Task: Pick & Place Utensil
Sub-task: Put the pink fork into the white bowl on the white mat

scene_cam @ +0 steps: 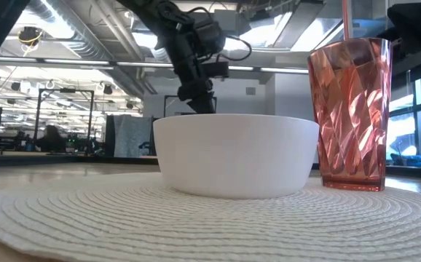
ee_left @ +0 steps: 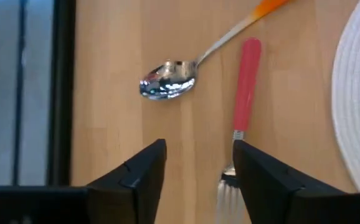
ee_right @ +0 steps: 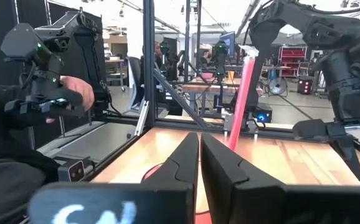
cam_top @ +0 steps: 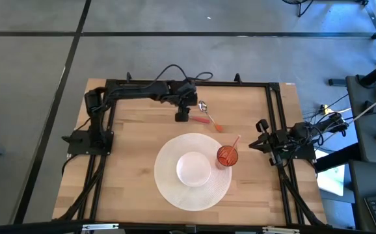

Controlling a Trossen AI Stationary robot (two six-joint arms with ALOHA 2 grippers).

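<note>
A fork (ee_left: 245, 81) with a red handle lies on the wood next to a spoon (ee_left: 167, 81) with an orange handle; both lie near the table's far edge (cam_top: 203, 106). My left gripper (ee_left: 195, 168) is open above the fork's tine end, and one finger hides part of the tines. In the high view it (cam_top: 183, 117) stands just left of the fork's handle (cam_top: 200, 119). My right gripper (ee_right: 200, 155) is shut and waits at the table's right side (cam_top: 258, 138), pointing at the red cup (cam_top: 226, 156).
A white bowl (cam_top: 194, 168) sits on a round white placemat (cam_top: 168, 185), with the red faceted cup (scene_cam: 349, 109) holding a pink straw at the placemat's right edge. A black frame (cam_top: 194, 83) runs along the far edge. A person's hand (ee_right: 74, 93) shows beyond the table.
</note>
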